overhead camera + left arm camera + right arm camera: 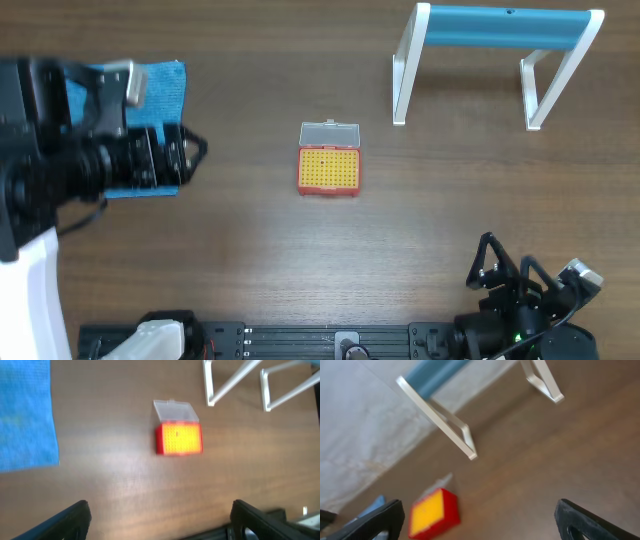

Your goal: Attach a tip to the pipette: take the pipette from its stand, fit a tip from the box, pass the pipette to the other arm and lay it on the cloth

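Note:
The red tip box [328,171] with yellow tips and its clear lid folded back sits mid-table; it also lies ahead in the left wrist view [179,439] and the right wrist view [434,513]. The blue-barred stand [500,27] on white legs is at the far right. The blue cloth [162,88] lies at the far left, partly under my left arm. My left gripper [192,150] hangs lifted by the cloth's right edge, open and empty [160,525]. My right gripper [505,268] is near its base at the front right, open and empty [480,527].
The wooden table [250,250] is bare between the tip box and the arms' bases. The stand's white legs [455,430] rise near the table's back edge, with a pale wall behind them.

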You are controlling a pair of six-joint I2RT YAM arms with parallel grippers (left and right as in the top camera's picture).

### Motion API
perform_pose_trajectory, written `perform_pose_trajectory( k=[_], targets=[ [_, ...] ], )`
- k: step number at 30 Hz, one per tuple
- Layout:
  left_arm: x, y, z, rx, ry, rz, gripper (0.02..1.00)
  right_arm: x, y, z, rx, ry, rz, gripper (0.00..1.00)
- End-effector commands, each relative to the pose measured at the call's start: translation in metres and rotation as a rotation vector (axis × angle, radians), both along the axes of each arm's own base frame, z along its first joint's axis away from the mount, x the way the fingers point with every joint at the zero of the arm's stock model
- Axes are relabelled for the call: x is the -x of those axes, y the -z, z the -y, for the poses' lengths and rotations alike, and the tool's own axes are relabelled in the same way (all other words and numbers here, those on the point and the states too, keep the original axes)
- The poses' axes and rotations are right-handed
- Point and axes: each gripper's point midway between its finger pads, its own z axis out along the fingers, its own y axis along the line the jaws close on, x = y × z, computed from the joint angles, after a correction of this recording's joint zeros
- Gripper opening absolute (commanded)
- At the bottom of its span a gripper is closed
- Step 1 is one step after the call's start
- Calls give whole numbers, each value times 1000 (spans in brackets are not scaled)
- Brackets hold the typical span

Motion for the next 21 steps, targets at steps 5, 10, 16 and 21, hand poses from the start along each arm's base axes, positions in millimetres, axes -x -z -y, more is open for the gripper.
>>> perform_pose_trajectory(
  k=[5, 10, 16, 21],
  targets=[
    [42, -13, 0, 22, -65, 299, 904, 22, 43, 3, 33, -6, -194, 972],
    [39, -3, -10, -47, -76, 270, 901, 22, 43, 3, 33, -6, -194, 972],
    [31, -6, -44, -381, -44, 465, 901, 22, 43, 3, 33, -6, -194, 972],
    [18, 19, -49, -398, -158, 962, 901, 22, 43, 3, 33, -6, -194, 972]
  ],
)
